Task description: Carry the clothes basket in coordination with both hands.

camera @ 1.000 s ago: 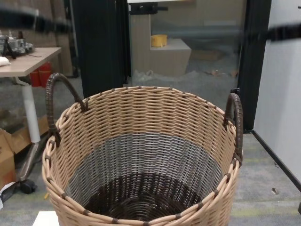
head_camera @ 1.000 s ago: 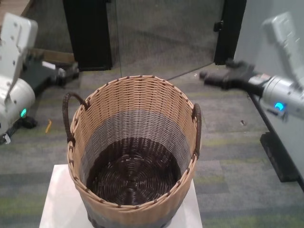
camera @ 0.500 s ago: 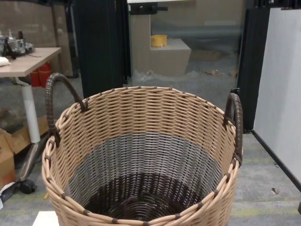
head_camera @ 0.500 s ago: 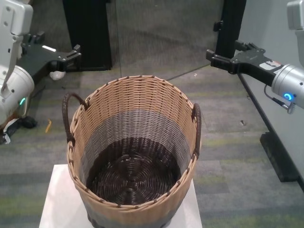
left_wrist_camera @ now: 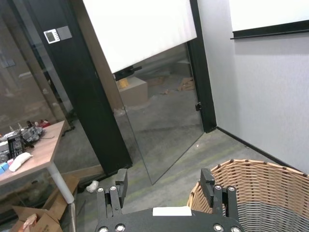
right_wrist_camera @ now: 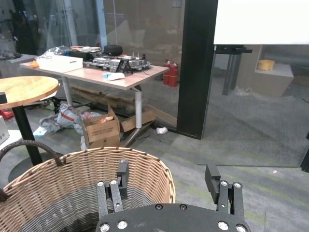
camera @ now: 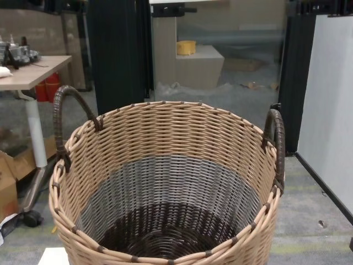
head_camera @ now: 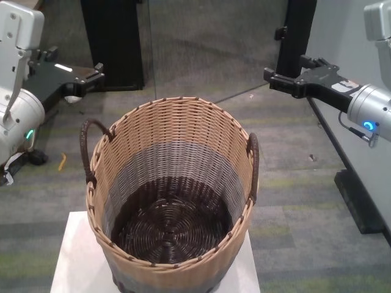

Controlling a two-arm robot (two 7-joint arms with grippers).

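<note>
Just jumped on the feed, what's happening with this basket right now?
The clothes basket sits empty on a white stand, not yet gripped. The left pincer and right pincer are both open, raised above and out to either side of the basket, clear of it. Neither is near its loop handle: the left handle and the right handle are both free.

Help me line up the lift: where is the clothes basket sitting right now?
In the head view the clothes basket stands centred on a white stand, between the raised left gripper and right gripper.
</note>
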